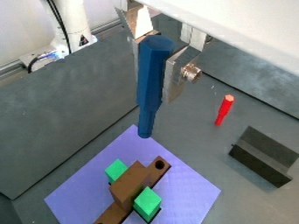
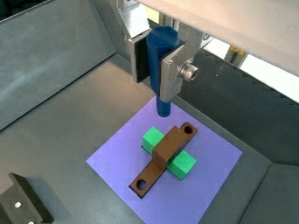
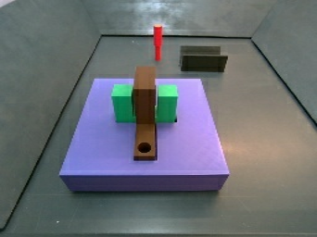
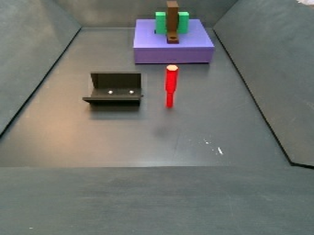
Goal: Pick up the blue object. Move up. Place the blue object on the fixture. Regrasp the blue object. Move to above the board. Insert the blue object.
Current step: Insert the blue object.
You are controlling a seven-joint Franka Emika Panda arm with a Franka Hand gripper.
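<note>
Wrist views: claw grips 1 blue object.

One gripper hangs above the purple platform, its two flat silver fingers closed on the one slim blue peg, seen in both wrist views. One upright red peg stands on the grey floor. One dark L-shaped fixture stands near it. One large purple platform carries one long brown board with two round holes. Two green blocks flank the board.
</note>
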